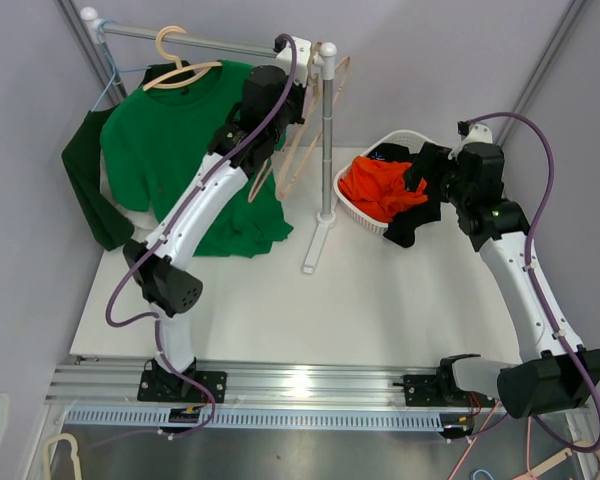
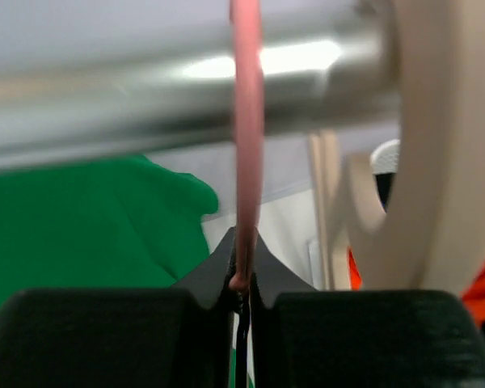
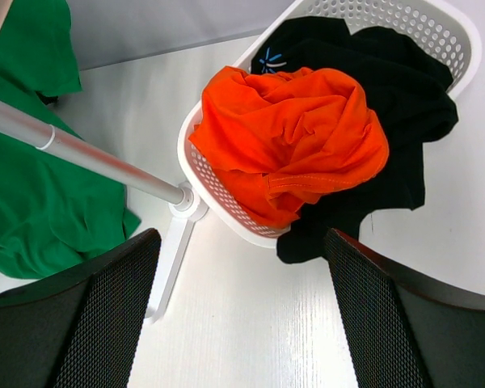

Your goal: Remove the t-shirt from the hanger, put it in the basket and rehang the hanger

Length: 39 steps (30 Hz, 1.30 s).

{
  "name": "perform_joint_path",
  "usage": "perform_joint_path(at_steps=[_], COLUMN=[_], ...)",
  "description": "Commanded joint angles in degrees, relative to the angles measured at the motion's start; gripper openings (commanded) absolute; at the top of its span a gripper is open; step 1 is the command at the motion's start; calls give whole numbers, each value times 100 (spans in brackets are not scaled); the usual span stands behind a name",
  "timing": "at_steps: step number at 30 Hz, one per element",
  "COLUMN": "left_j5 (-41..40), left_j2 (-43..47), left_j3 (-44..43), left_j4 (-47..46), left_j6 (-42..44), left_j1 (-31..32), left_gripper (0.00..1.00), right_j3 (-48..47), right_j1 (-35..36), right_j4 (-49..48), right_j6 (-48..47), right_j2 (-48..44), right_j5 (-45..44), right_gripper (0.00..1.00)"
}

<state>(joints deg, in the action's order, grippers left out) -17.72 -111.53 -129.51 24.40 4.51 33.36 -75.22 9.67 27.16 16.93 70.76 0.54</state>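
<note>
The green t-shirt (image 1: 180, 150) hangs on a wooden hanger (image 1: 180, 72) hooked over the metal rail (image 1: 220, 42); it also fills the left of the left wrist view (image 2: 81, 218). My left gripper (image 1: 298, 100) is up at the rail's right end, past the t-shirt. There it is shut (image 2: 241, 279) on the thin wire of a bare pink hanger (image 2: 246, 145) just under the rail (image 2: 145, 89). My right gripper (image 1: 415, 200) hovers open (image 3: 241, 238) over the table beside the basket, holding nothing.
A dark green garment (image 1: 85, 180) hangs at the rail's left end. More bare hangers (image 1: 302, 150) dangle by the stand's post (image 1: 327, 140), whose foot (image 1: 315, 245) rests on the table. A white basket (image 3: 196, 174) holds an orange shirt (image 3: 299, 137) and a black garment (image 3: 404, 97).
</note>
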Motion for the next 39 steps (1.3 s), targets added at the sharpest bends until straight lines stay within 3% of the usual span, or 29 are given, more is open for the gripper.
perform_joint_path(at_steps=[1,11,18,22,25,29,35,39], left_j5=[689,1375,1727,1728,2271,3080,3177,4398], left_j2=[491,1167,2187,2468,2819,3259,3401,3339], left_j3=[478,1128,1772,1693,1858,2176,2317,2412], left_j4=[-374,-375,-288,318,460,364,179,-145], left_j6=[-152,-354,-566,-469,-504,-846,-576,-495], left_j1=[39,47,47,4,-207,-970,-2105,-2991], left_gripper=[11,51,99,100,100,99,99,99], right_j3=[42,104,174,323,315,289,139,113], right_j1=[9,17,61,140,210,316,360,360], right_j4=[-141,-149,-184,-334,-325,-343,-272,-334], right_j6=[39,65,74,188,197,214,153,144], right_j2=[-194,-265,-308,-361,-309,-195,-71,-28], right_j5=[87,149,219,324,307,412,447,447], right_gripper=[87,87,87,87,88,88,88,88])
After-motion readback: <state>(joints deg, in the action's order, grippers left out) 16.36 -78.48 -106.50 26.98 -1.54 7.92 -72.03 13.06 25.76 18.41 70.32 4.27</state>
